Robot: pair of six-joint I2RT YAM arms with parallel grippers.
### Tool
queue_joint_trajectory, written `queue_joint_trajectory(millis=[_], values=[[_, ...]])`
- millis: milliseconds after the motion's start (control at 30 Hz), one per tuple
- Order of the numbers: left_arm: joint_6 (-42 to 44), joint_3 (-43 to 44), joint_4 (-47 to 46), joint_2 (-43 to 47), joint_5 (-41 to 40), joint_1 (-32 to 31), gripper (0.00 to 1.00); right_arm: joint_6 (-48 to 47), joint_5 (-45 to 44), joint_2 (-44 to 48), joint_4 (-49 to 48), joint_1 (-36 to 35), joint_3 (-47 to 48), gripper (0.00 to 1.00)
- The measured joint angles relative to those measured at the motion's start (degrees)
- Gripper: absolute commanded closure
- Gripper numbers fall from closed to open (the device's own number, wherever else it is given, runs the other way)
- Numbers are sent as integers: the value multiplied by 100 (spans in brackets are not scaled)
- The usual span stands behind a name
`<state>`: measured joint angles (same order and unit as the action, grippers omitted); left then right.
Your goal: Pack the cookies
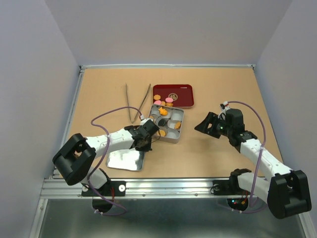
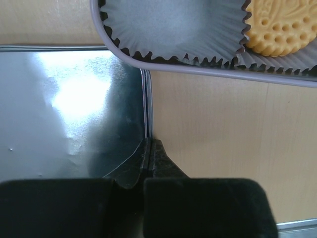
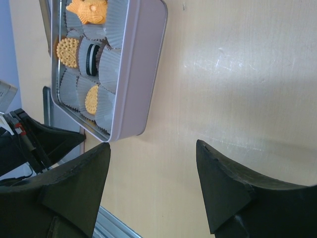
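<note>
The cookies (image 1: 169, 100) lie in two groups. A few pink and orange ones sit at the near edge of the red tray (image 1: 184, 90). The rest are in the paper cups (image 2: 173, 25) of the silver tin (image 1: 170, 141), just in front of the tray. Most are round and lie flat, with no long axis.

The right wrist view adds what the overhead cannot show: a dark sandwich cookie (image 3: 89, 57) stands on edge in its cup, and an orange fish-shaped cookie (image 3: 89, 10) lies with its length across the tin.

The left wrist view shows a dotted yellow cookie (image 2: 282, 27) flat in the cup next to the empty corner cup. It also shows the left gripper (image 2: 148, 151) pinched closed on the rim of the tin lid (image 2: 69, 109). The right gripper (image 3: 152, 148) hangs spread wide over bare table (image 3: 237, 74), beside the tin. Metal tongs (image 1: 134, 101) lie left of the tray.
</note>
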<state>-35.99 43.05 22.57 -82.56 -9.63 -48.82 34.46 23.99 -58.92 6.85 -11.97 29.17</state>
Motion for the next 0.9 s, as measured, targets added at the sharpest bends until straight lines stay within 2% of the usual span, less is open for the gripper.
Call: queue_joint_trajectory(millis=[167, 333, 600, 900], values=[[48, 22, 59, 7, 13, -33, 100, -2, 22, -170, 9, 0, 35, 25], [125, 321, 586, 332, 31, -35, 100, -13, 44, -415, 20, 0, 212, 25], [254, 1722, 1580, 1143, -192, -35, 100, -63, -103, -822, 22, -221, 713, 26], [481, 3193, 2319, 1215, -562, -35, 100, -328, -894, -1469, 376, -704, 1434, 28]])
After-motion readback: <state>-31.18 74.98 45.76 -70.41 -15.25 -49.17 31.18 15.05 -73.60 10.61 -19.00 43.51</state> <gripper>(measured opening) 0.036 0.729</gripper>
